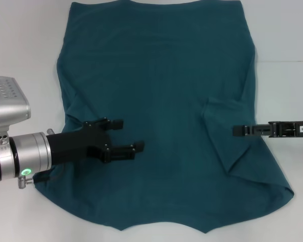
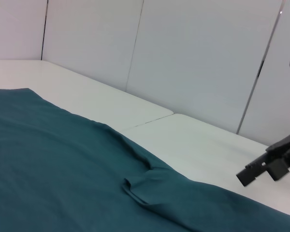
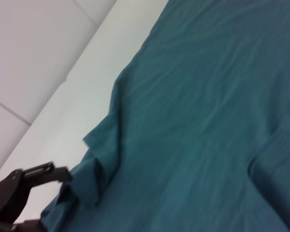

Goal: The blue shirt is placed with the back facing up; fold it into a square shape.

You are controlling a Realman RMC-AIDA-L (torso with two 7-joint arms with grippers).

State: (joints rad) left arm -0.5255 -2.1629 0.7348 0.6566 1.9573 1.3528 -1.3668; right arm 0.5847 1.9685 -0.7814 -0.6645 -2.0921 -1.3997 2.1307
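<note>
From the head view, the blue shirt (image 1: 156, 101) lies spread across the middle of the white bench (image 1: 20, 40), plain side up. One straight edge runs along the bench's far edge; the curved edge with its two points lies at the near edge. Both sleeves look tucked in already, one as a flap on the right side and one along the left. The left gripper (image 1: 125, 135) reaches in from the bench's left edge and hangs over the shirt's left part, its two black fingers set apart with nothing between them. The right gripper (image 1: 240, 130) comes in from the right edge, level with the tucked flap; seen edge-on, so I cannot tell how its fingers stand.

The left wrist view looks low across the shirt (image 2: 63, 179) toward the wall, showing a small raised pleat in the cloth, bare bench beyond and the right gripper (image 2: 246, 176) hovering above that strip.

The right wrist view shows the shirt (image 3: 208, 106) rippled, its left edge bunched near the left gripper (image 3: 63, 176).

The cloth looks light, limp and prone to wrinkling, so I judge it wants pinching at a doubled edge or corner and lifting gently. There is open bench on both sides; front and back have little to spare.
</note>
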